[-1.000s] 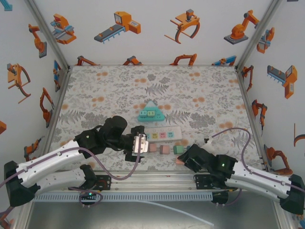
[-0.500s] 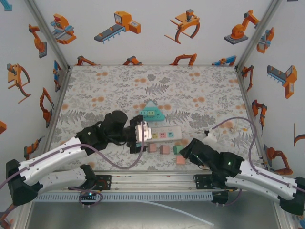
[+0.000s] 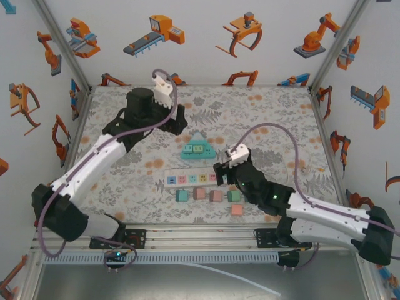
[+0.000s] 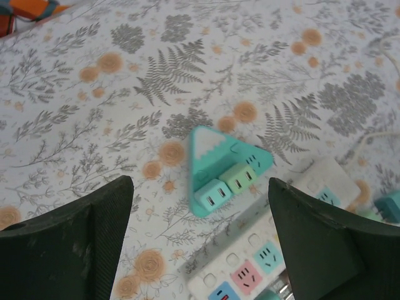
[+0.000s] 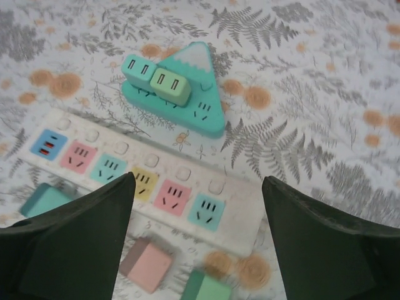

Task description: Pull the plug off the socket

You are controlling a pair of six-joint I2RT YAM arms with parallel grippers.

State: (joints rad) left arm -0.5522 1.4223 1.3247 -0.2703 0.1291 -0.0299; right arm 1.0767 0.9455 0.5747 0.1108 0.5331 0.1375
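The left arm reaches far over the table (image 3: 112, 187) toward the rear left, with the wrist bent so that the left gripper (image 3: 177, 120) points at the triangular socket (image 3: 198, 150). In the left wrist view its fingers (image 4: 69, 244) are spread wide and hold nothing. The right arm runs from the near right corner to the centre, with the right gripper (image 3: 220, 175) over the right end of the power strip (image 3: 187, 179). Its fingers (image 5: 331, 244) are likewise spread wide and empty. A cyan plug (image 5: 137, 70) and a green plug (image 5: 170, 86) sit side by side on the triangular socket, just behind the strip. In the top view the jaws of both grippers blend into the dark wrists. Loose plugs (image 3: 208, 195) lie in a row in front of the strip. In the right wrist view the left finger partly covers one of them and the frame edge cuts another.
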